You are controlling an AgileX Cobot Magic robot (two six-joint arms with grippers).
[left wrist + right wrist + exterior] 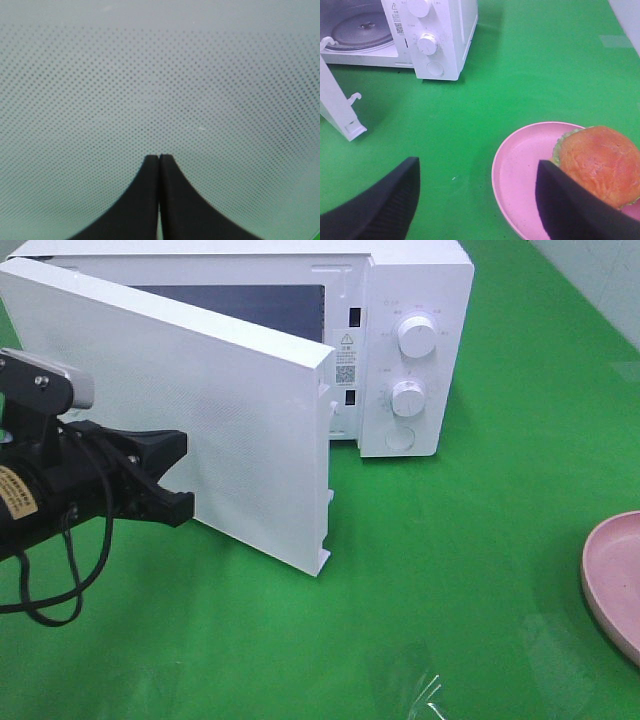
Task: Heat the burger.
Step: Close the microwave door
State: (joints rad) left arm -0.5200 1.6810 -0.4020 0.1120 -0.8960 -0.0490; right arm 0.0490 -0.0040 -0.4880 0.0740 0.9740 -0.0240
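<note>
The burger, with a glossy brown bun and a green lettuce edge, lies on a pink plate in the right wrist view. It is outside the exterior high view. My right gripper hovers open above the plate's near side, and one finger partly covers the burger. The white microwave stands at the back with its door swung partly open. My left gripper is shut and empty, its tips right at the door's dotted face. Whether they touch the door is unclear.
The microwave's glass turntable is bare. Two dials and a round button sit on its right panel. Only the pink plate's rim shows at the right edge of the green table.
</note>
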